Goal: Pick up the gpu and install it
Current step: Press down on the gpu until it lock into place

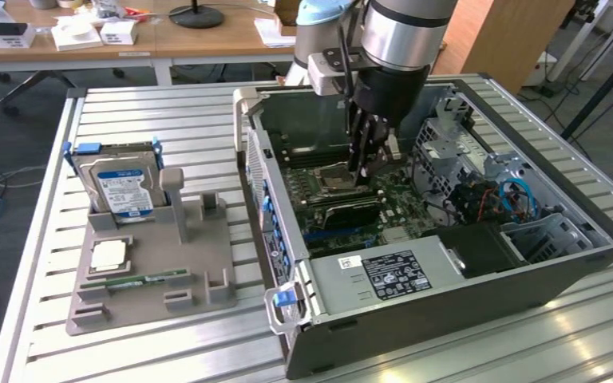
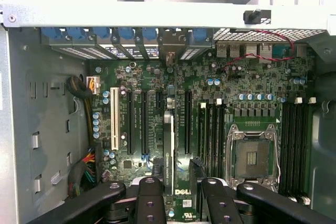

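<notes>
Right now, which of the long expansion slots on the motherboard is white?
The end slot nearest the orange-and-black cable bundle; the other long slots beside it are black.

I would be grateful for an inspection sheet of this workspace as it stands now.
Surface: slatted metal table, carrying an open computer case and a grey parts holder.
Job's things: gpu stands on edge among the motherboard's expansion slots; whether it is fully seated cannot be told.
Clutter: hard drive, processor and memory stick on the holder.
Grippers: gripper is down inside the case, right over the gpu.
Cables: blue and red wires in the case.
Surroundings: wooden desk behind, with small boxes.
</notes>
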